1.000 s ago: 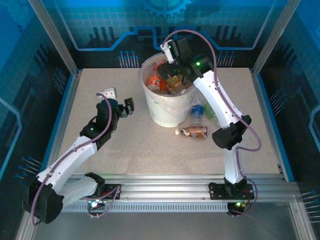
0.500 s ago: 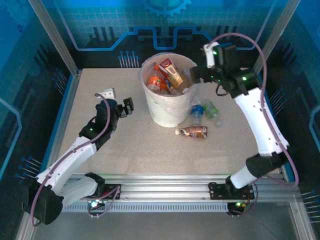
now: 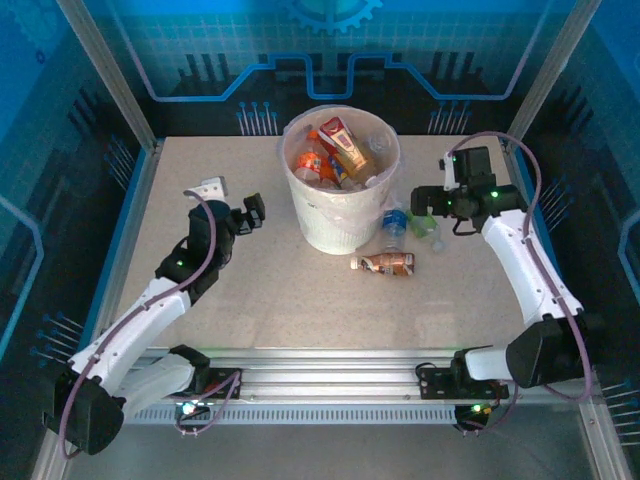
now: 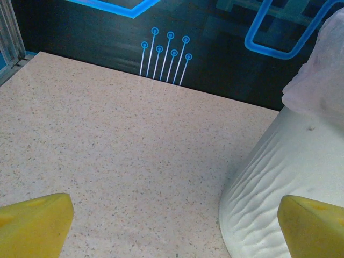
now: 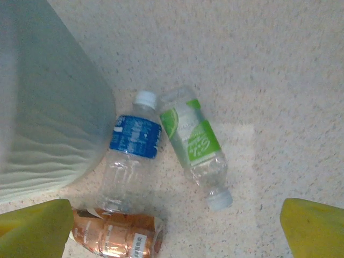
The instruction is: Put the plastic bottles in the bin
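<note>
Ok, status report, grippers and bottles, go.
Grippers both open, empty. Three on table beside bin: blue-label bottle, green-label bottle, brown-label bottle, right gripper above them. Bin's other side, left gripper. Nothing blocking.

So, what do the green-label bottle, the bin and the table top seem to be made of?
Green-label bottle: clear glossy plastic; its body is see-through. Bin: probably matte white plastic with a rippled wall, and a thin translucent bag crinkled over its rim. Table top: speckled beige, perhaps stone-like laminate; I cannot tell surely.
</note>
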Robot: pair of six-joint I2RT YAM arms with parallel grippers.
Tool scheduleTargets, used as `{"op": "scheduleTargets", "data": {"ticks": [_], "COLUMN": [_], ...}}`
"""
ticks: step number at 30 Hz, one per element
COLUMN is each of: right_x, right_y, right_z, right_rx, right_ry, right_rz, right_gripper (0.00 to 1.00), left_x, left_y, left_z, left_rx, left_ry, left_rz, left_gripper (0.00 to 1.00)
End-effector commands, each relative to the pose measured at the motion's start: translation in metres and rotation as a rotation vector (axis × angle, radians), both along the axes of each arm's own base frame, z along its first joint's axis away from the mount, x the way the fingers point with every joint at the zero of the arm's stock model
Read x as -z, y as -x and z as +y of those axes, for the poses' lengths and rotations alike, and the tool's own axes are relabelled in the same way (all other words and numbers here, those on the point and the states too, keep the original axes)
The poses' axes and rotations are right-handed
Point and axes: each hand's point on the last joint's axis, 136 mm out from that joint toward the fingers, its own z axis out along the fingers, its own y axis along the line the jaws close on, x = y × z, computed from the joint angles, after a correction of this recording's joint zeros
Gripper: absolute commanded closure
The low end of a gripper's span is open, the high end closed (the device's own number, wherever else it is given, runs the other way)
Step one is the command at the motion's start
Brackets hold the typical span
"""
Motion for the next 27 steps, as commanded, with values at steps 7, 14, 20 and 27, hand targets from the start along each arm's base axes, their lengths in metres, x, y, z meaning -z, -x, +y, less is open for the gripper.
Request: {"op": "scheduleTargets", "data": {"ticks": [7,14,20,27], "right_x": [0.078,0.114,0.138,0.150], "right_y": [-0.024,-0.041,-0.054,-0.066], "right_z": [-0.024,-0.030,-0.033,-0.032], "right_rx": [0.013,-0.015,-0.013,-0.026], "right_ry": [-0.070,-0.039,-0.019,-0.027], "right_rz": [0.178,0.286,0.350,0.374], "right_gripper": [0.01,0.00,0.00,0.02], "left_x": [-0.002,0.003,0.005,0.005], "left_y": [-0.001,-0.003,-0.004,-0.004], "left_z": [0.004,0.002,0.003,0.003], "left_rx": [-0.020,-0.015,-0.019,-0.018], "left_ry": [0.022,0.016,0.013,0.011], "left_rz": [-0.030,-0.012,-0.003,-0.001], "left_gripper": [0.01,0.01,0.01,0.01]}}
